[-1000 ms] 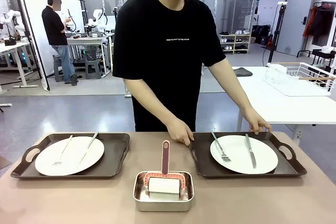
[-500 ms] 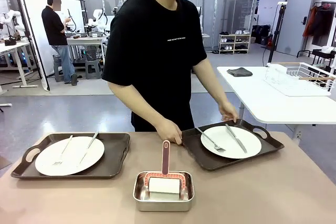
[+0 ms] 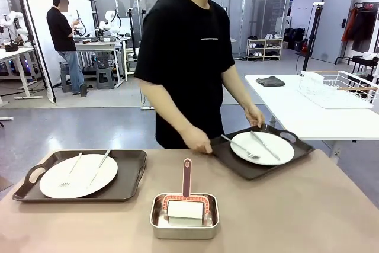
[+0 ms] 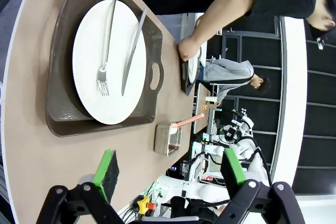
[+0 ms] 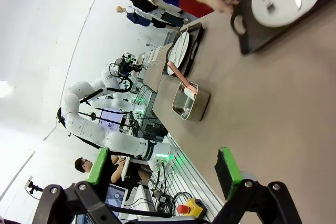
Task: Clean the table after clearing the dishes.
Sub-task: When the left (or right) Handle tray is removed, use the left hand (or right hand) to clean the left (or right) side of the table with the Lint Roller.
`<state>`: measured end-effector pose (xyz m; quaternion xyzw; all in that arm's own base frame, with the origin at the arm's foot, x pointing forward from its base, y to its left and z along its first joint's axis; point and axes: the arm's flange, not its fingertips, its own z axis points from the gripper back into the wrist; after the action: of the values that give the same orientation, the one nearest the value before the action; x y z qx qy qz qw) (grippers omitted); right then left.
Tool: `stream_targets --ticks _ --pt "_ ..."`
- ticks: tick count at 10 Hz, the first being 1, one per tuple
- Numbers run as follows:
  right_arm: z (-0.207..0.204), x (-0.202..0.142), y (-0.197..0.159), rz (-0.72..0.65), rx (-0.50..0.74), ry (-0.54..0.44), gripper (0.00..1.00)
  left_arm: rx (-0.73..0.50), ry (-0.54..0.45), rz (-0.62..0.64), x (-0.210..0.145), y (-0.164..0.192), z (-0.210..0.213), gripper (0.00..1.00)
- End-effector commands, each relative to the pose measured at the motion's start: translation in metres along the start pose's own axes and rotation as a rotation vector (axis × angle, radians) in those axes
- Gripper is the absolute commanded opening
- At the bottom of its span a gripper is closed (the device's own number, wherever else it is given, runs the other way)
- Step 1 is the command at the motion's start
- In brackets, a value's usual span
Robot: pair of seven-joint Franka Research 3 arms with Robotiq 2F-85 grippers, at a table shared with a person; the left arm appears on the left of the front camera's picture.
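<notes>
Dishes (image 3: 262, 148): right tray (image 3: 249, 172) in a person's hands (image 3: 198, 141), left tray (image 3: 127, 176) on desk (image 3: 296, 217); left pincer (image 4: 169, 169), right pincer (image 5: 164, 167) spread wide, empty, best kept clear.

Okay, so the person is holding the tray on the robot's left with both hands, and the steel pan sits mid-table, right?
Not quite: the front view shows both hands on the right tray, at the table's far edge. The left tray lies untouched; the steel pan does sit mid-table.

Bright even indoor light, soft shadows, wide-angle wrist distortion.
</notes>
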<state>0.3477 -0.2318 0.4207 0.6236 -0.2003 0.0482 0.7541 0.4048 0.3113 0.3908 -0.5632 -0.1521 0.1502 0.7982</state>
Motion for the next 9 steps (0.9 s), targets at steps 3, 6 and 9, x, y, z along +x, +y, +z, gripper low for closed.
stream_targets --ticks 3,6,9 --pt "0.0000 -0.0001 0.0030 -0.003 0.003 -0.001 1.00 -0.003 -0.002 0.001 -0.0022 0.0006 0.0018 1.00" --pt "0.0000 -0.0001 0.0030 -0.003 0.003 -0.001 1.00 -0.003 -0.002 0.001 -0.0022 0.0006 0.0018 1.00" --pt "0.0000 -0.0001 0.0030 -0.003 0.003 -0.001 1.00 -0.003 -0.002 0.001 -0.0022 0.0006 0.0018 1.00"
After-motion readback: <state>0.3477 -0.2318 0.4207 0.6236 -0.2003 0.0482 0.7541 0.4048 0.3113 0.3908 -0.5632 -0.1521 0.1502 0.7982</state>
